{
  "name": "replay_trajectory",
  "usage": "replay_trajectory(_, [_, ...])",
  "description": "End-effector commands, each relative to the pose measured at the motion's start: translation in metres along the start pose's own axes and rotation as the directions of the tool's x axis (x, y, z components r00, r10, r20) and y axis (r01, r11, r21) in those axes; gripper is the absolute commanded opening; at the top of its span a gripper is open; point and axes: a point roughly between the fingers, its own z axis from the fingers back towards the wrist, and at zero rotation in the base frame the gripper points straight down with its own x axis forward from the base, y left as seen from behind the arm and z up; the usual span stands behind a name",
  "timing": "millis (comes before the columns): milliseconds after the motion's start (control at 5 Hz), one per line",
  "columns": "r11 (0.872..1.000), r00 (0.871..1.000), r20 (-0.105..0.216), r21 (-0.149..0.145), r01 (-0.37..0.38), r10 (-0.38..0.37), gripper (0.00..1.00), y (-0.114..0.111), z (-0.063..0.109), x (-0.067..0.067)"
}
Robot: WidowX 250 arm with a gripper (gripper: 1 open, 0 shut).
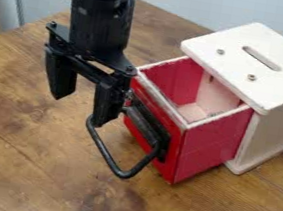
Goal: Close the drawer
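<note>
left of the casing, gripper: i have the black gripper (91, 87) hanging over the near edge of the drawer's front, its fingers parted and pointing down, with nothing that i can see between them.
left of the casing, arm: my black arm (101, 5) comes down from the top of the view into the gripper.
below and left of the casing, handle: the black wire loop handle (123, 173) sticks out from the drawer front and bends toward the tabletop; i cannot tell whether a finger touches it.
left side of the casing, drawer: the red drawer (208, 148) is pulled out, its pale wood interior showing from above, its front facing my gripper.
left of the casing, bracket: a black bracket (146, 127) sits on the drawer front, partly behind the gripper.
right of the drawer, casing: the cream-white casing (279, 74) stands on the table, a slot and two small metal fittings on its top.
under the casing, table: brown wood tabletop (22, 149) with visible grain.
</note>
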Motion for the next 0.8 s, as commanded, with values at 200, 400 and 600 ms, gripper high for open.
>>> replay_trajectory(200, [0.999, 0.965, 0.256, 0.015, 0.046, -0.048, 1.00, -0.013, -0.024, 0.006])
replay_trajectory(400, [0.996, 0.967, 0.237, 0.012, 0.090, -0.090, 1.00, -0.022, -0.033, 0.019])
replay_trajectory(600, [0.994, 0.969, 0.222, 0.008, 0.108, -0.107, 1.00, -0.026, -0.039, 0.033])
